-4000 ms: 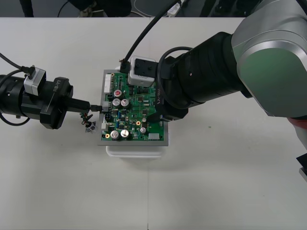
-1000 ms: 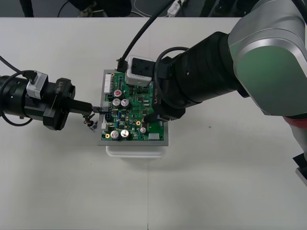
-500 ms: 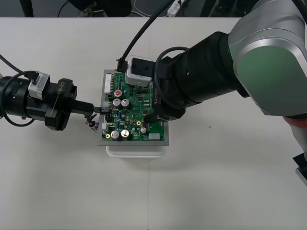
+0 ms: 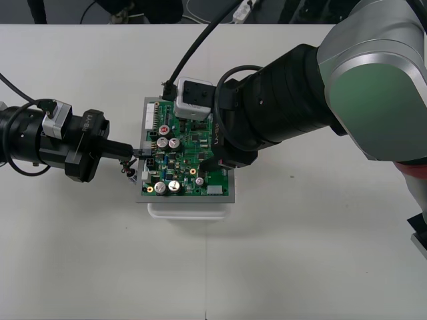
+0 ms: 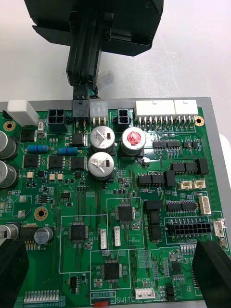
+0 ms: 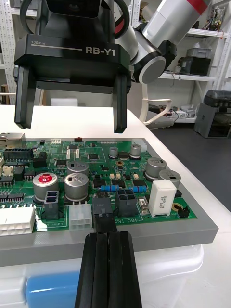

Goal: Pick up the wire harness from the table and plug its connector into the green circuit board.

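Observation:
The green circuit board [image 4: 190, 175] sits on its white base [image 4: 190, 211] mid-table. My left gripper [image 4: 137, 153] reaches in from the left, shut on the harness's small black plug [image 6: 102, 207]. The plug is pressed into the row of connectors on the board's left edge, between a white connector and a black one [image 5: 79, 108]. The harness's thin wires [image 4: 125, 168] dangle under the left gripper's fingers [image 6: 108, 262] beside the board. My right gripper [image 4: 195, 139] hovers over the board [image 5: 144, 202], open with nothing between its fingers [image 5: 211, 272]. The left wrist view shows that right gripper [image 6: 72, 115] above the board [image 6: 96, 163].
The right arm's thick black and silver links [image 4: 300, 100] cover the table behind and right of the board. Tall capacitors [image 5: 101, 163] stand just inside the plug's position. Bare table [image 4: 100, 253] lies in front of the board and to both sides.
My left gripper has edged right, toward the board, carrying the plug with it. The right arm has stayed put over the board.

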